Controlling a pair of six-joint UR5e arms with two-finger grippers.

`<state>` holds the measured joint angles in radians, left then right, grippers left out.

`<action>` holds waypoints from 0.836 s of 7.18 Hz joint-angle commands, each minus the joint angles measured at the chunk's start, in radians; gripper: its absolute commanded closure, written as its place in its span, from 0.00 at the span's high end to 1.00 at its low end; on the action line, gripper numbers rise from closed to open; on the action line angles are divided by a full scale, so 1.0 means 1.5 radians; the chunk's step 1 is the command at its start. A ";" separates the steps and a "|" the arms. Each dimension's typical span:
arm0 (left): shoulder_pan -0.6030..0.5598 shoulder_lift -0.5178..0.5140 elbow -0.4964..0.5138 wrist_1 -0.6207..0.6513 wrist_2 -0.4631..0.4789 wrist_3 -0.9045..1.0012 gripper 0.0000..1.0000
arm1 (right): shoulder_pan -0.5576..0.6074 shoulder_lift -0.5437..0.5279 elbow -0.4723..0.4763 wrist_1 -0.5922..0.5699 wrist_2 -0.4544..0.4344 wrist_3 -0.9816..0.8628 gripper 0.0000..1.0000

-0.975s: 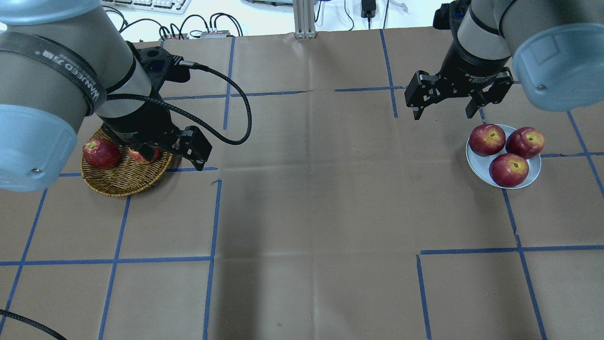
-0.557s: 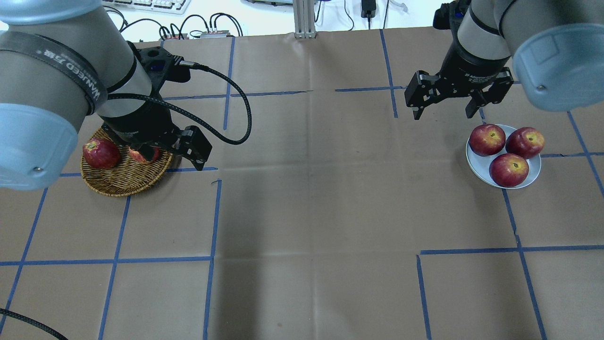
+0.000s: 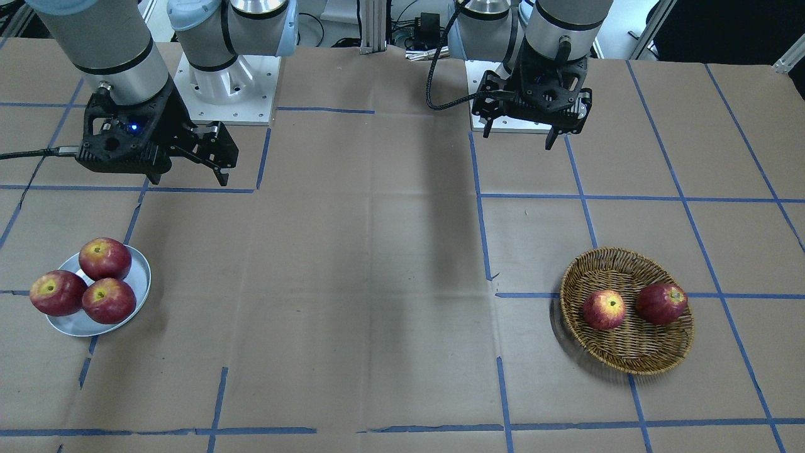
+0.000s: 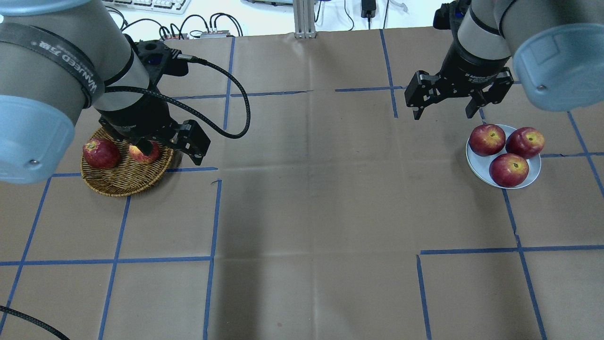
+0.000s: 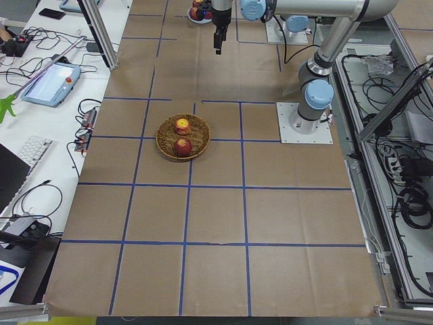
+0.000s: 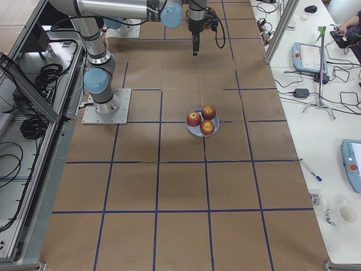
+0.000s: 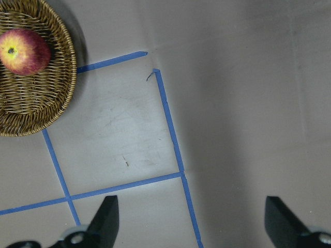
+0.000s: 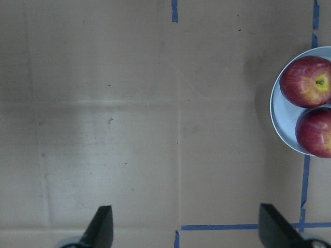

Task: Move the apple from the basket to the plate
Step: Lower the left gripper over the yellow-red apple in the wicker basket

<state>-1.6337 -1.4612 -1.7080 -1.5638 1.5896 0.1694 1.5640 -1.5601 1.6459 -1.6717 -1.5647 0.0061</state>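
Apple loose in basket, desk's left edge; left gripper, jaws apart, just shifted slightly; right gripper spread too. Grasp pending.

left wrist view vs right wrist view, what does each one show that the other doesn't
Only the left wrist view: the round tan woven wicker basket at upper left, with the streaky red apple with a yellow blush in it.
Only the right wrist view: the small round pale plate at the right edge, holding two dark-red apples.
Both: the brown paper table with blue tape lines, and an open gripper at the bottom, the left gripper and the right gripper, each holding nothing.
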 commanded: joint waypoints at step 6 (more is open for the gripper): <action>0.133 -0.052 -0.045 0.069 -0.005 0.180 0.99 | 0.000 0.000 0.000 0.000 0.002 0.001 1.00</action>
<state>-1.4989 -1.4978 -1.7603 -1.5017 1.5819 0.3765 1.5647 -1.5600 1.6459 -1.6721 -1.5633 0.0064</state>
